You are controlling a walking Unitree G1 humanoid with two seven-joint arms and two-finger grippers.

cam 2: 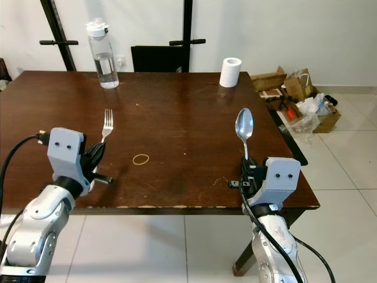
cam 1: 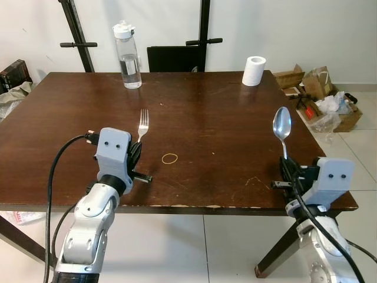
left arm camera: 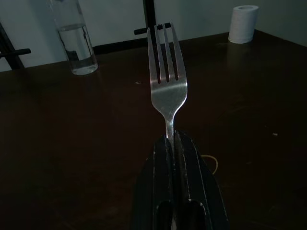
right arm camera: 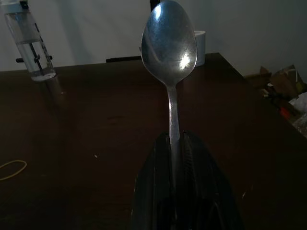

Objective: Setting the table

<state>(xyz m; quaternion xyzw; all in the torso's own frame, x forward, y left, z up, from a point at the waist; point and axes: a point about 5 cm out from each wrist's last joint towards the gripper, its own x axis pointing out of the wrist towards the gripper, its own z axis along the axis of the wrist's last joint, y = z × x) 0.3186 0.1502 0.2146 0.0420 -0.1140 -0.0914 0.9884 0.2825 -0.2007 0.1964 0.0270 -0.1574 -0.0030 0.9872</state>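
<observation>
In the lower left of the head view, the left gripper [cam 1: 136,154] is clamped tight on the handle of a silver metal fork [cam 1: 142,124], whose tines point toward the far edge of the dark brown wooden table [cam 1: 200,112]. In the lower right, the right gripper [cam 1: 287,168] pinches the stem of a silver metal spoon [cam 1: 282,127], bowl up and forward. A thin yellow rubber band [cam 1: 169,158] lies on the wood between them, nearer the fork. A clear plastic water bottle [cam 1: 128,55] stands upper left, a white paper roll [cam 1: 254,71] upper right.
</observation>
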